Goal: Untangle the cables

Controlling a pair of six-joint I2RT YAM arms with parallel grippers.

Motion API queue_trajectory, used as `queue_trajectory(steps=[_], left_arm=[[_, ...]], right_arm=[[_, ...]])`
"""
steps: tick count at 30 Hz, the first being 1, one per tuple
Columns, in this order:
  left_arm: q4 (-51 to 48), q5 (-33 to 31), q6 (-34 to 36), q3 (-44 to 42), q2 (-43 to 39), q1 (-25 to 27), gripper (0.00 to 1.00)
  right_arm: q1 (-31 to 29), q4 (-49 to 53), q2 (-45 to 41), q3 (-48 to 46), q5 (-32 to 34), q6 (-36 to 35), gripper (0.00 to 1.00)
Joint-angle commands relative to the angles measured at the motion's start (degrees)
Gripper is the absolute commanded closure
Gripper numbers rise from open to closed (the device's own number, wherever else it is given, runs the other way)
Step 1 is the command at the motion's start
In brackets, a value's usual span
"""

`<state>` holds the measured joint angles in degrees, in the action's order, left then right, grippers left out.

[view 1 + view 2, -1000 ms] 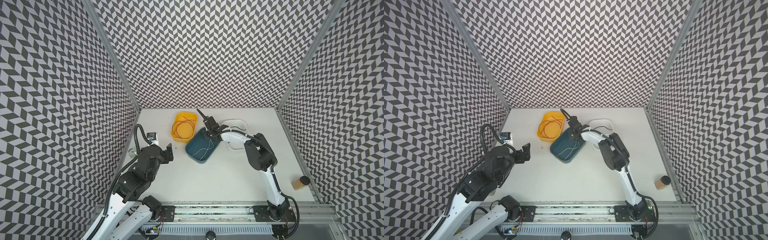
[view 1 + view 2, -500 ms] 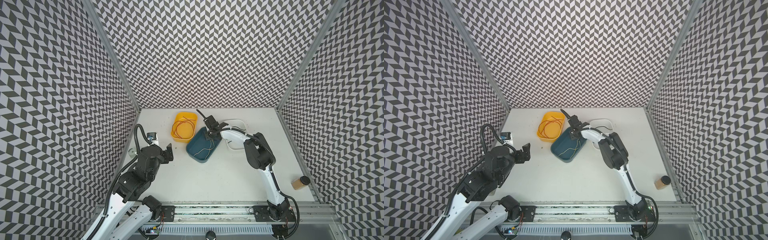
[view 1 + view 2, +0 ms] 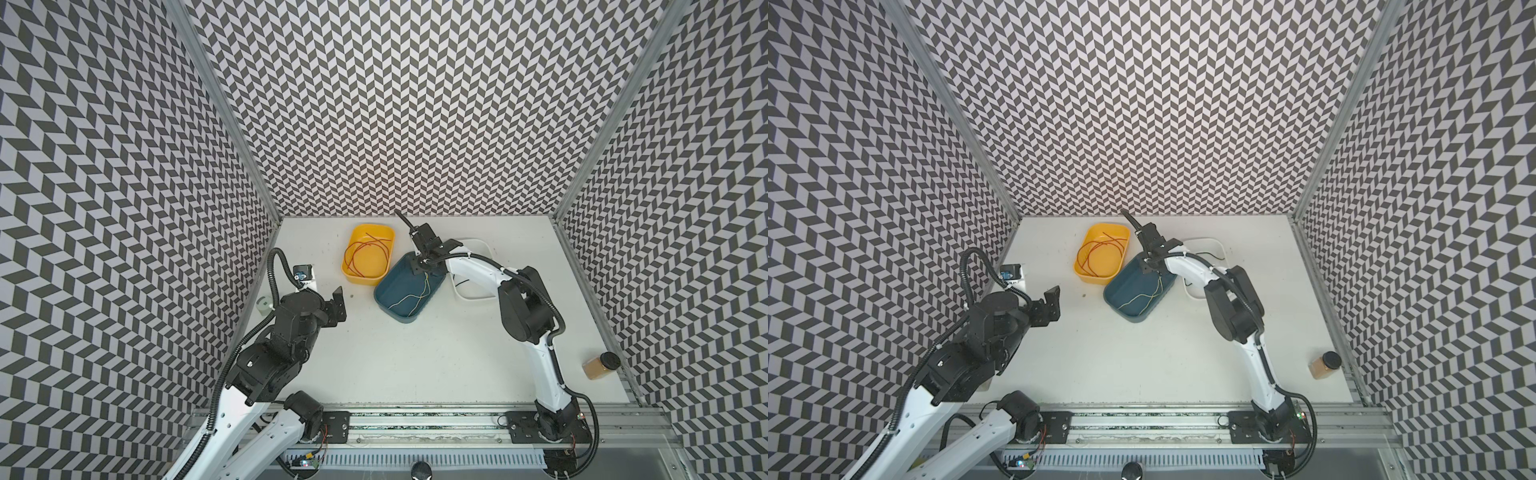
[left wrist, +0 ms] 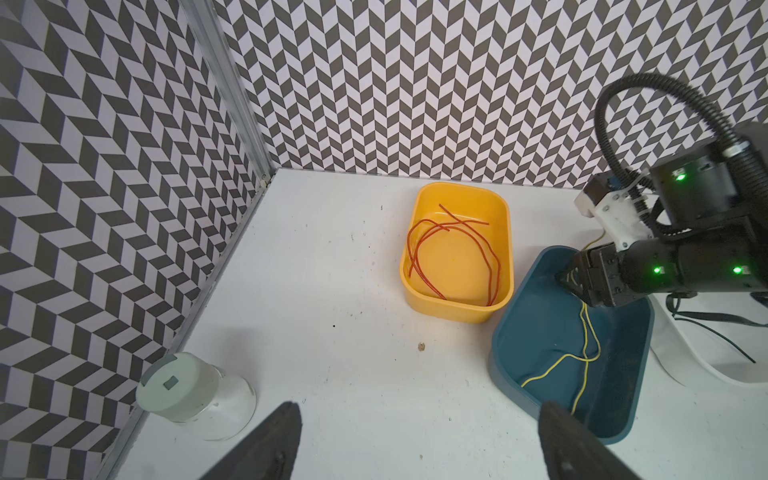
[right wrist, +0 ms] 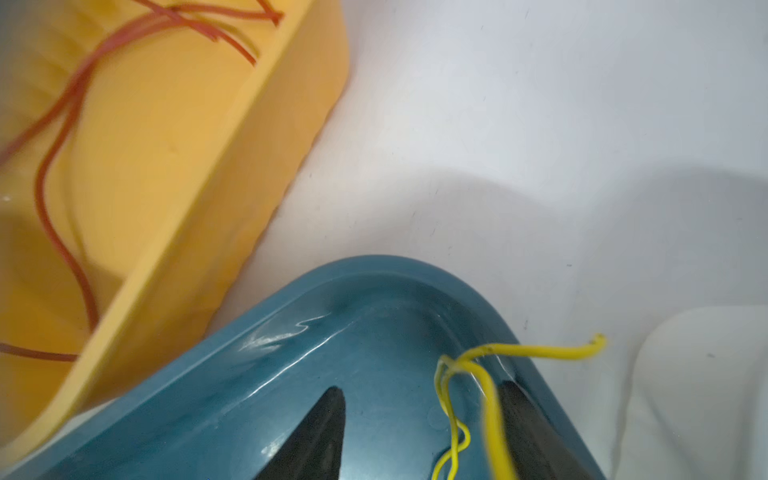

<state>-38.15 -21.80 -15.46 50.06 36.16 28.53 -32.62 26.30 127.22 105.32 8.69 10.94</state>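
Down in the blue tray, the right gripper has its two dark fingers partway apart, clamping nothing. The yellow cables run up between them, close against one finger; whether they touch it is hard to tell. One yellow end pokes out over the tray's rim. Both fingers are cut off at the frame edge, and in both top views the gripper's own body hides the tips.

The rest of the yellow cables lie loose along the blue tray's floor. Just beside it sits the yellow tray, blurred in the right wrist view, with the red cables looped inside. On the blue tray's other side, the right arm covers much of the white tray, where a black cable shows in part.

Over by the left wall, the left gripper hangs above the bare table, fingers spread wide, empty. Near it stands a glass jar; the small grey patch on its lid is unreadable. A brown jar lies far right, well apart.
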Motion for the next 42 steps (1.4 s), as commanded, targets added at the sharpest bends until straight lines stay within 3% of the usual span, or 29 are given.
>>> queue_trajectory(steps=[1, 12, 16, 20, 25, 31, 34, 38, 42], left_arm=[[0.35, -0.17, -0.44, -0.79, -0.13, -0.33, 0.1], [0.36, 0.18, -0.44, -0.84, 0.45, -0.32, 0.09], [0.18, 0.4, -0.55, -0.84, 0.67, -0.37, 0.1], [-0.25, 0.96, -0.94, -1.02, 0.41, -0.23, 0.09], [-0.21, 2.27, -1.36, -1.18, 0.9, -0.16, 0.09], [0.3, -1.36, -3.0, -1.87, 0.65, 0.03, 0.04], [1.4, -4.7, -4.94, -3.06, 0.05, 0.03, 0.0], [2.72, -9.42, -6.86, -3.64, 1.2, -0.27, 0.0], [6.75, -14.0, -8.17, -5.75, 2.9, -2.46, 0.0]], right_arm=[[-0.07, 1.15, -3.44, 1.07, 2.47, -0.96, 0.39], [-0.33, 5.41, -6.84, 2.62, 1.9, -1.23, 0.34], [-0.55, 7.89, -11.71, 1.85, -1.68, 0.56, 0.34], [-1.74, 7.01, -19.53, -5.6, -8.24, 4.97, 0.34], [-5.83, 6.09, -31.69, -17.9, -6.83, 5.98, 0.34], [-7.11, 2.63, -55.67, -34.91, 1.32, 3.2, 0.28], [-6.99, 5.03, -67.52, -40.4, 8.58, 1.56, 0.0], [-5.87, 7.5, -78.06, -46.28, 19.04, 0.08, 0.0], [-2.67, 3.41, -85.1, -54.26, 33.0, -1.39, 0.0]])
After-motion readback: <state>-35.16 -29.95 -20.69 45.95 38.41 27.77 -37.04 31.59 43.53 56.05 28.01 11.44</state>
